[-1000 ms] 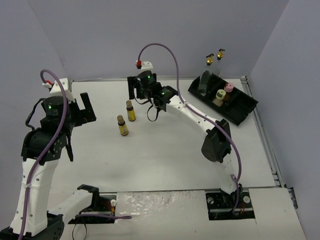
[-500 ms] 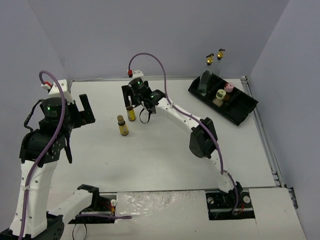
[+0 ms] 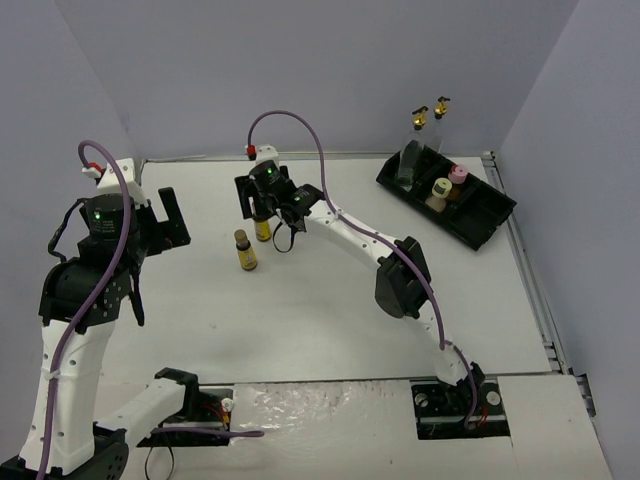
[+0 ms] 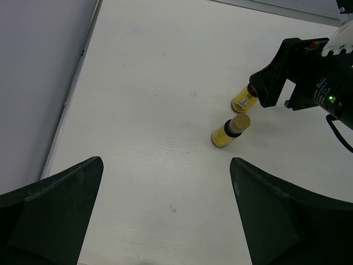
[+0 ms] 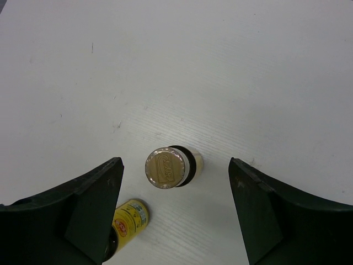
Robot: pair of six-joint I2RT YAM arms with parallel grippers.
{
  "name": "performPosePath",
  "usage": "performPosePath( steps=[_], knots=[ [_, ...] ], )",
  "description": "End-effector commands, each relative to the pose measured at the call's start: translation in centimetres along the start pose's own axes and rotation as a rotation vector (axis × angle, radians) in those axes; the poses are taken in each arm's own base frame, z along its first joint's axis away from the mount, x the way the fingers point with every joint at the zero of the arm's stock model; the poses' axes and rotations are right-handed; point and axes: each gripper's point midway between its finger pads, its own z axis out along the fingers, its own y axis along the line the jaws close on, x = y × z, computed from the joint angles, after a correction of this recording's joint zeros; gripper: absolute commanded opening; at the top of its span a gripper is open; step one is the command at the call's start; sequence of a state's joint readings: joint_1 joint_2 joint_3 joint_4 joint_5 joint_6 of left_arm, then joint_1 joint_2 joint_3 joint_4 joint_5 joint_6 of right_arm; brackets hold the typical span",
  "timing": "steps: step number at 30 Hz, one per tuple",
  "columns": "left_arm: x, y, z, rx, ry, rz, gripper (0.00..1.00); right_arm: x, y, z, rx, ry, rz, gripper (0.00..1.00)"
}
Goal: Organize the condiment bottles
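Two amber brown-capped condiment bottles stand on the white table left of centre. My right gripper (image 3: 259, 198) hangs over the farther amber bottle (image 3: 263, 231). In the right wrist view its brown cap (image 5: 164, 168) sits between the open fingers of the right gripper (image 5: 175, 175), touching neither. The nearer amber bottle (image 3: 244, 251) stands just beside it, partly behind my left finger (image 5: 83, 215). A pink-capped bottle (image 3: 458, 175) and a cream-capped bottle (image 3: 440, 189) stand in the black tray (image 3: 490, 215). Two gold pour spouts (image 3: 418, 120) rise at the tray's far end. My left gripper (image 4: 165, 161) is open and holds nothing, well short of both amber bottles (image 4: 230, 131).
The black compartmented tray lies at the back right, close to the side wall. The left wall and the table's left edge (image 4: 74, 83) run close to the left arm. The right arm's purple cable (image 3: 300, 125) arches over the back of the table.
The right arm has swung left and its gripper now sits over the farther amber bottle, jaws slightly narrower. The left arm and both bottles have not moved.
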State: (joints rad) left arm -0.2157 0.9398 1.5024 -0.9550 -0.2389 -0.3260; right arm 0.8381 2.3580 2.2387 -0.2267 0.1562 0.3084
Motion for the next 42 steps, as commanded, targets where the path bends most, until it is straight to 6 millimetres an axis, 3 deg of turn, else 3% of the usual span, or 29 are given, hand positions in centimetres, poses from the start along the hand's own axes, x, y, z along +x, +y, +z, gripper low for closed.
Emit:
performPosePath(
  steps=[1, 4, 32, 42],
  knots=[
    [-1.9, 0.2, -0.7, -0.007, -0.061, -0.016, 0.97, -2.1, 1.3, -0.1, -0.028, -0.077, 0.003, 0.71],
    [-1.9, 0.3, -0.7, -0.009, -0.06, -0.015, 0.97, -1.0, 1.2, 0.8, -0.02, -0.062, -0.01, 0.7],
    [-1.8, 0.6, -0.8, -0.024, -0.057, 0.001, 0.97, 2.3, 1.0, 4.0, 0.03, -0.085, -0.073, 0.68],
    [-1.7, 0.7, -0.7, -0.027, -0.054, 0.007, 0.97, 2.4, 0.3, 4.5, 0.067, -0.111, -0.081, 0.59]
  ],
)
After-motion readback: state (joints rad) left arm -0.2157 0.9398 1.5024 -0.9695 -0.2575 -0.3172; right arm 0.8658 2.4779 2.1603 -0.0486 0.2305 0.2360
